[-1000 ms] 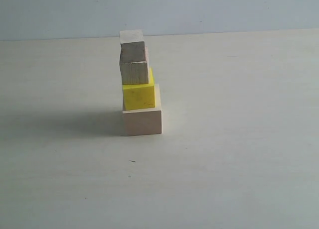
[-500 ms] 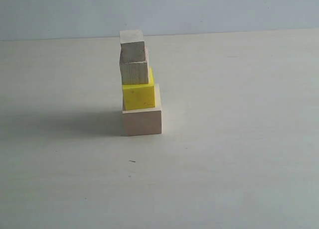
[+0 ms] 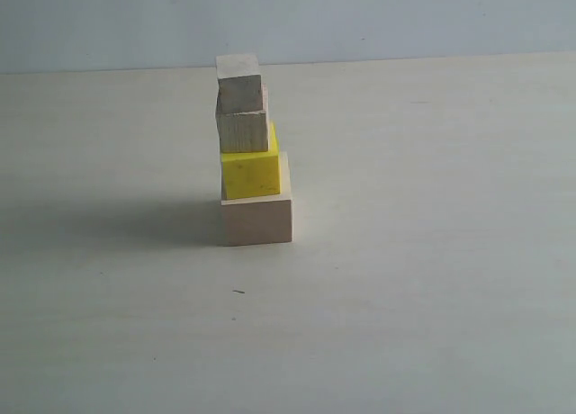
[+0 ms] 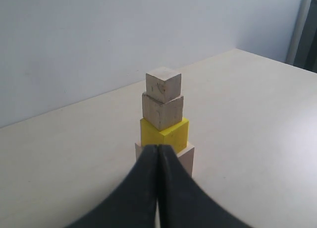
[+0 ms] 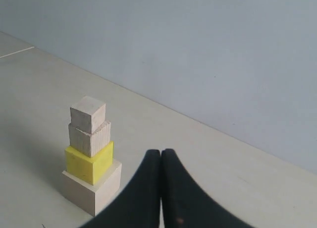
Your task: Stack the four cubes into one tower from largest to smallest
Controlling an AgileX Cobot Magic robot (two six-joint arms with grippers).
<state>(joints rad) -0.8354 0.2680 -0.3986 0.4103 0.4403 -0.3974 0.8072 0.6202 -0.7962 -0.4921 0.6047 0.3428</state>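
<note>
The four cubes stand as one tower [image 3: 250, 153] left of the table's middle. Its base is the largest pale wood cube [image 3: 257, 219], then the yellow cube [image 3: 251, 173], a smaller pale wood cube [image 3: 243, 129] and the tiniest wood cube [image 3: 238, 72] on top. The upper cubes sit offset toward the left edge. Neither arm appears in the exterior view. My left gripper [image 4: 158, 147] is shut and empty, a little back from the tower [image 4: 163, 120]. My right gripper [image 5: 161, 151] is shut and empty, off to one side of the tower [image 5: 90, 153].
The pale table [image 3: 414, 252] runs back to a light blue-grey wall [image 3: 405, 18]. The tower casts a shadow [image 3: 117, 223] to its left. A tiny dark speck [image 3: 238, 292] lies in front of the tower.
</note>
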